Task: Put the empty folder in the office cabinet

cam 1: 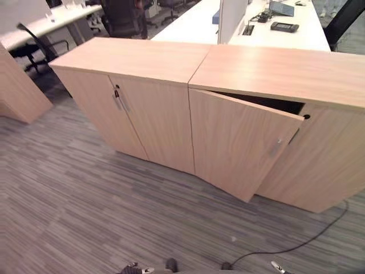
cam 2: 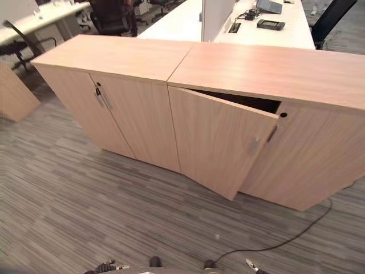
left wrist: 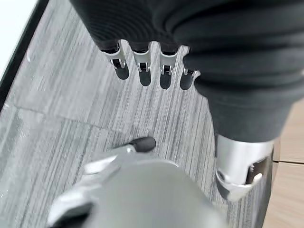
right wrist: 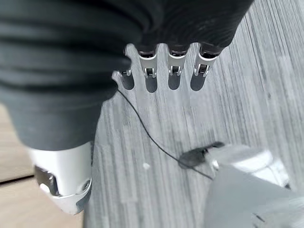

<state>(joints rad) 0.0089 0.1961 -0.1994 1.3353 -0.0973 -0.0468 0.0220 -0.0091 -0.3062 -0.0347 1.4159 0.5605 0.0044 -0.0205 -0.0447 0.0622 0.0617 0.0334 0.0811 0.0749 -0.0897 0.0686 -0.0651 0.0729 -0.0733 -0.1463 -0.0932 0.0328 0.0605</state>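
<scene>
Left eye view showed the wooden cabinet [cam 1: 228, 74] with one door [cam 1: 239, 145] swung partly ajar. Over the grey carpet [cam 1: 74, 200], the left hand [left wrist: 142, 71] and right hand [right wrist: 161, 71] hung with relaxed fingers, holding nothing.

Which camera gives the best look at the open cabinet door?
The left eye view: the open door shows whole, swung outward with the dark gap behind its top edge. The right eye view shows much the same. The wrist views face the carpet.
</scene>
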